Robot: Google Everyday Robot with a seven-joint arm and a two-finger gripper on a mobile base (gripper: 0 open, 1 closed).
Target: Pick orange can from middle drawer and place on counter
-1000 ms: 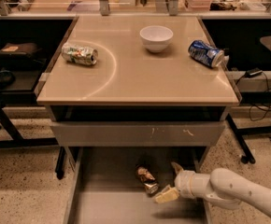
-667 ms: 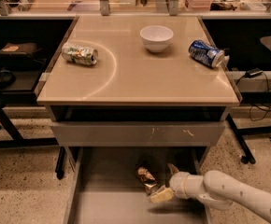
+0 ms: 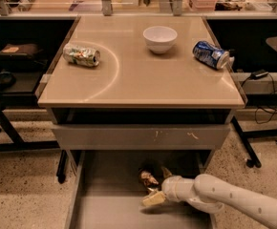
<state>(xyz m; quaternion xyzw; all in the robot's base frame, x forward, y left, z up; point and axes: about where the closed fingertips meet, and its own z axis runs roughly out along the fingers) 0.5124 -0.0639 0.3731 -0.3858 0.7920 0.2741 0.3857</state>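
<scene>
Grey middle drawer floor holds the orange can, just left of the gripper, whose spread fingers grip nothing.

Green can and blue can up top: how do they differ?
The green-silver can lies left on the counter, the blue can at its right edge. One's label is green, the other's blue. Both lie sideways. The gripper is below, in the middle drawer beside the orange can.

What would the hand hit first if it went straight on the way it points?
Most likely the orange can. It lies on the middle drawer floor just left of the hand, whose open fingers point that way. Depth is unclear, so it could slip past.
</scene>
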